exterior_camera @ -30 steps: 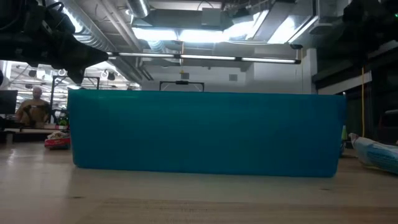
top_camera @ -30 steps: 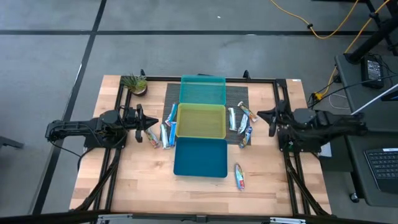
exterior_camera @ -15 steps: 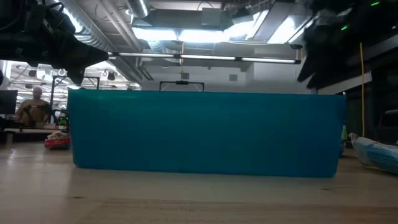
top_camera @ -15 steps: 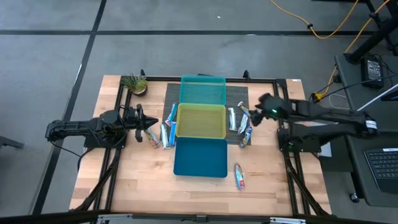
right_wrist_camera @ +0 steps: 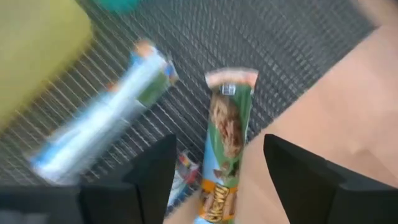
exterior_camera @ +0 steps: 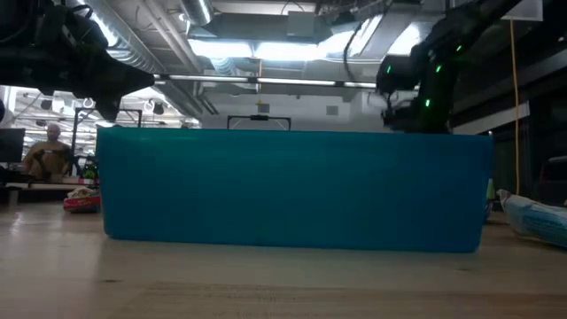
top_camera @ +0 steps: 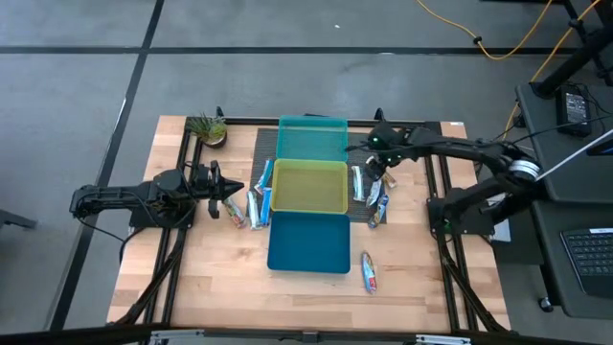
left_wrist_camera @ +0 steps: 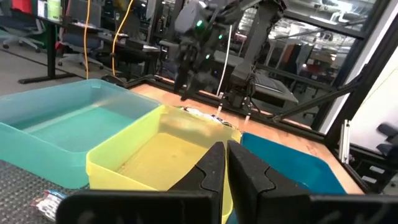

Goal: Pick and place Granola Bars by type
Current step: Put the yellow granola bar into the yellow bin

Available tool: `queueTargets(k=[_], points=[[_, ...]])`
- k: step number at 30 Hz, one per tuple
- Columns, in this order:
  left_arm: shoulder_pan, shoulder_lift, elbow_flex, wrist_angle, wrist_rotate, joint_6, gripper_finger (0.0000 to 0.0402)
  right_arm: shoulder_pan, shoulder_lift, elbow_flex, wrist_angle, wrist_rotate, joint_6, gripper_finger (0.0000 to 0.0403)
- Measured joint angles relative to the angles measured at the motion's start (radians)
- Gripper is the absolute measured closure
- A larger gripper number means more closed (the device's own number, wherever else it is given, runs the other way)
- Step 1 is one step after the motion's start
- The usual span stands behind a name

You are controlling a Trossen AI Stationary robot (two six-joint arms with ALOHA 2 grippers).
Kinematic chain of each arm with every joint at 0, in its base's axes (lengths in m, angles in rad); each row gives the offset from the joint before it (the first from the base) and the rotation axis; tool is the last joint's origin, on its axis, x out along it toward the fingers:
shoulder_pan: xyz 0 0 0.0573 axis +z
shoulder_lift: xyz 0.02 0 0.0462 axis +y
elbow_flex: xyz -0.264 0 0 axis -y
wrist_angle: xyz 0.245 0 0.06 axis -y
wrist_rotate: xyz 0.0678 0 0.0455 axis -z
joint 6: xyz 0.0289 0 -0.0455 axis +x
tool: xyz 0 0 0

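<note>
Three bins stand in a row down the table's middle: teal (top_camera: 311, 139) farthest, yellow-green (top_camera: 309, 186), then blue (top_camera: 308, 241) nearest. Granola Bars lie on the dark mat in a cluster to the left of the bins (top_camera: 249, 203) and another to the right (top_camera: 372, 190). One more bar (top_camera: 369, 271) rests on the wood. My right gripper (top_camera: 376, 161) hovers open over the right cluster. In the right wrist view its fingers (right_wrist_camera: 221, 180) stand on either side of a green-and-orange bar (right_wrist_camera: 227, 140), above it, with a white-silver bar (right_wrist_camera: 106, 127) beside. My left gripper (top_camera: 230, 187) is shut at the left cluster, holding nothing.
A small potted plant (top_camera: 207, 129) stands at the table's far left corner. Black frame rails (top_camera: 433, 206) run along the left and right sides. In the low view the blue bin's wall (exterior_camera: 292, 190) fills the middle, with one bar (exterior_camera: 536, 217) at its right.
My right arm has reached out from the table's right edge toward the left and far side. Its gripper now hangs over the bars to the right of the yellow-green bin. No bar has moved.
</note>
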Motion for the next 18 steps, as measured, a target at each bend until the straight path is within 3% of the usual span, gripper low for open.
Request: queueTargets(k=[9, 18], points=[[0.000, 0.000, 0.000, 0.000, 0.000, -0.019, 0.0392, -0.017, 0.184, 0.000, 0.028, 0.000, -0.096, 0.0160], [0.000, 0.000, 0.000, 0.000, 0.000, -0.019, 0.0389, -0.017, 0.218, 0.004, 0.041, -0.005, -0.094, 0.0176]])
